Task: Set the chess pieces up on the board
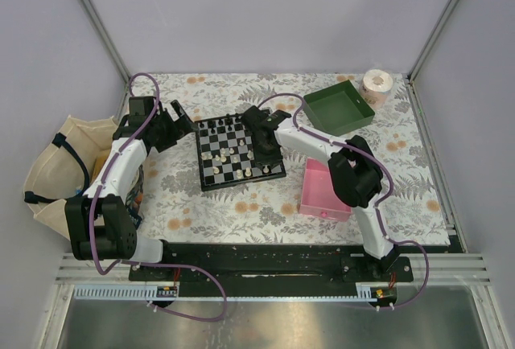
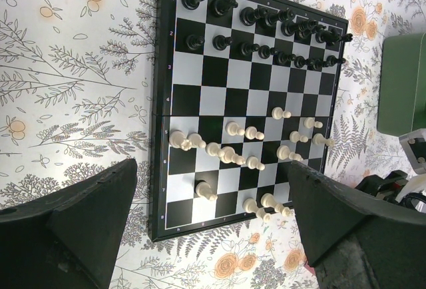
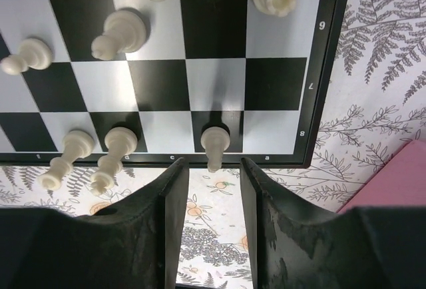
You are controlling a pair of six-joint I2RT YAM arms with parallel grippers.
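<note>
Chess pieces (image 2: pixel 251 133) are all standing upright on the board (image 2: pixel 216 72), long axes vertical. The black pieces (image 2: pixel 251 48) are filling two rows along its far side, and the cream pieces (image 2: pixel 229 154) are sitting scattered over its near half. The board is lying a little left of the middle of the bench (image 1: pixel 402 196), slightly skewed to the bench edges. One cream piece (image 3: pixel 214 141) is standing on the second square from the board's near right corner, just ahead of the right hand (image 3: pixel 213 166), whose fingers are standing narrowly parted and gripping nothing. The left hand (image 1: pixel 184 117) is hanging wide open and empty off the board's far left corner. In the top view the right hand is hiding the board's right-hand squares, and the piece types are too small to tell.
</note>
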